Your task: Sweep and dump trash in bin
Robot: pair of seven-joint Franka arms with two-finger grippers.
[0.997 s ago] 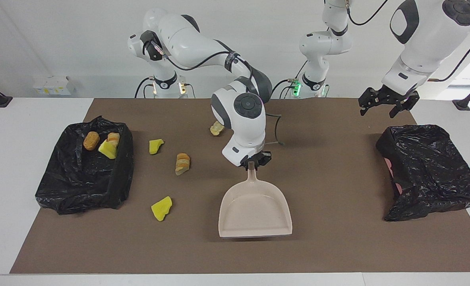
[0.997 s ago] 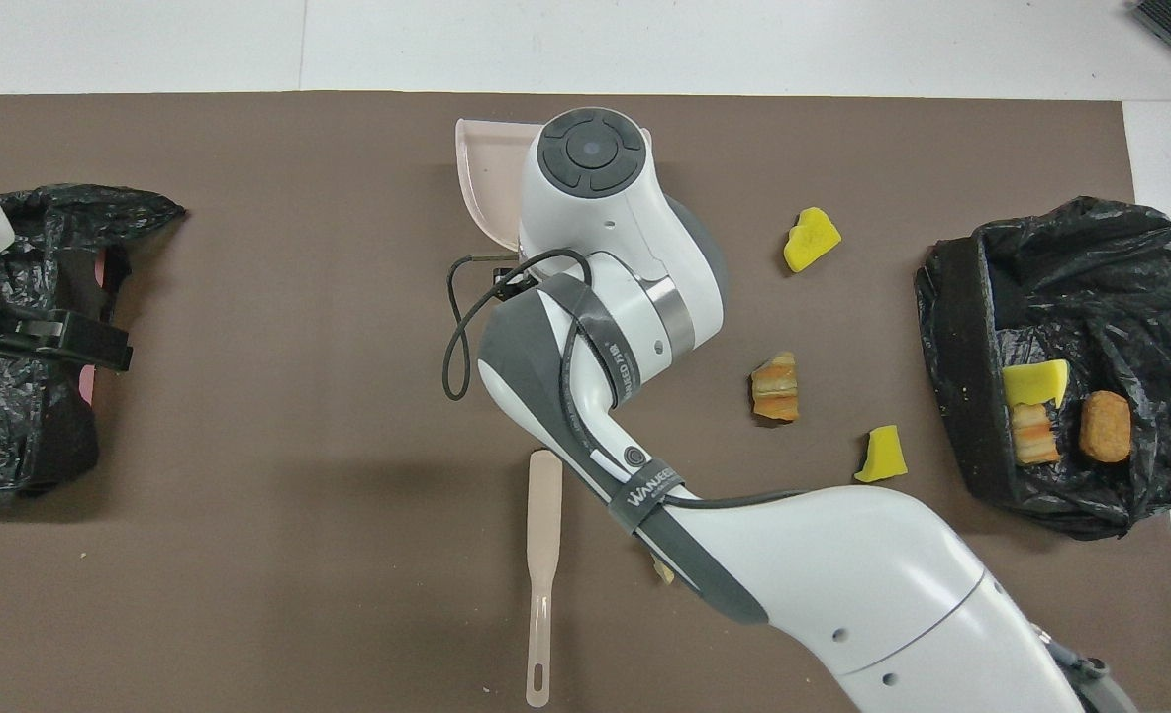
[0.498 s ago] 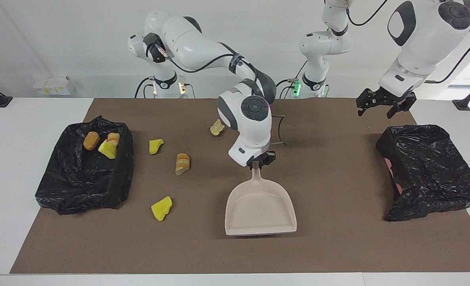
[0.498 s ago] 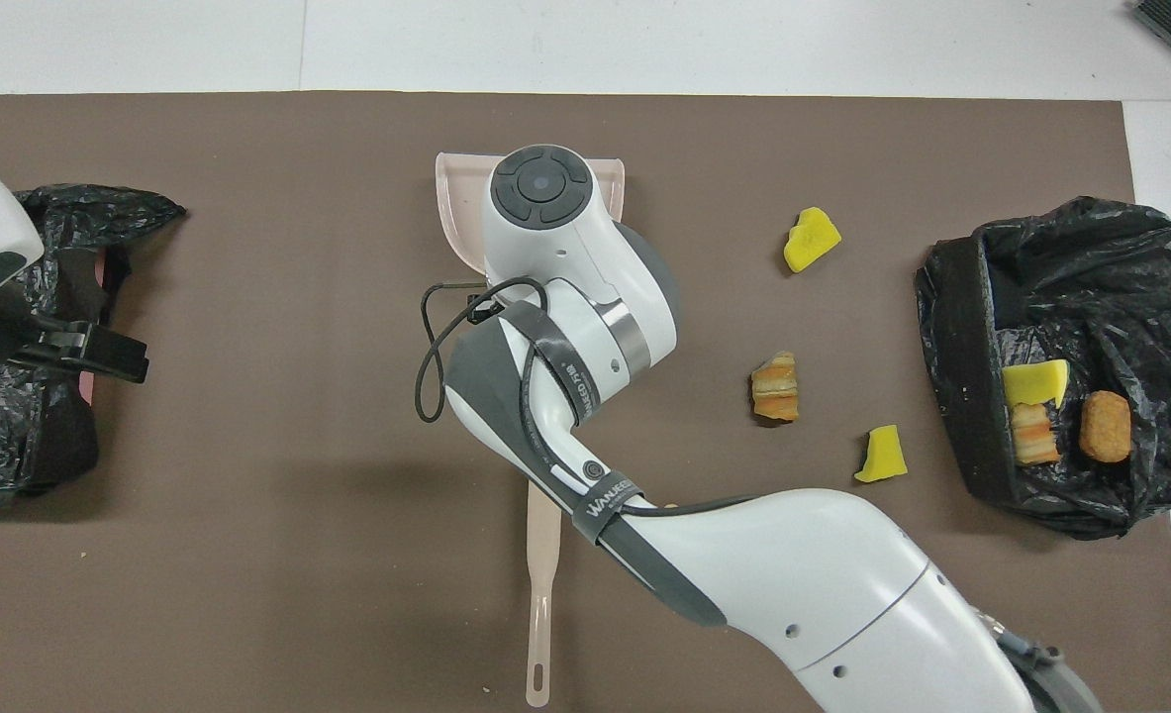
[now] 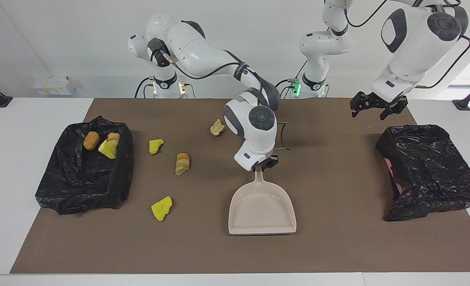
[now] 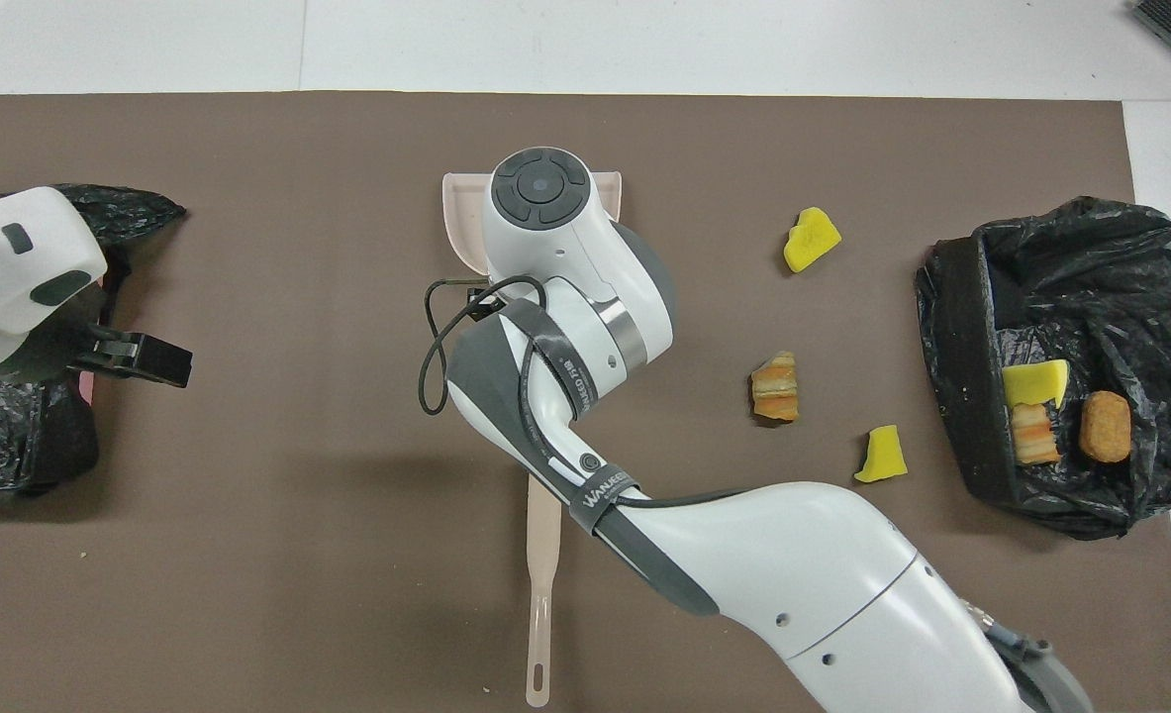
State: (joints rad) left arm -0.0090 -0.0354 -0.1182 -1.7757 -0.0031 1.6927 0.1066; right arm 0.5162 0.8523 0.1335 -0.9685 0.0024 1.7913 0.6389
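Note:
Loose trash lies on the brown mat: a yellow wedge [image 5: 161, 207], an orange-tan piece [image 5: 182, 163], a smaller yellow wedge [image 5: 155, 145] and a pale chunk [image 5: 217, 127]. Three more pieces [image 5: 108, 147] lie in the black-lined bin [image 5: 119, 174] at the right arm's end. The beige dustpan [image 5: 262, 210] rests flat mid-mat. My right gripper [image 5: 263, 165] is at the tip of its handle, and its own wrist hides it from above. My left gripper [image 5: 378, 109] hangs open and empty over the mat, by the black bag at the left arm's end.
A beige long-handled brush [image 6: 543, 555] lies on the mat nearer to the robots than the dustpan, partly under the right arm. A crumpled black bag [image 5: 429, 167] sits at the left arm's end. White table [image 5: 40, 119] borders the mat.
The right arm has shifted the dustpan a little toward the left arm's end. The left gripper has drifted from over the black bag toward the middle of the table.

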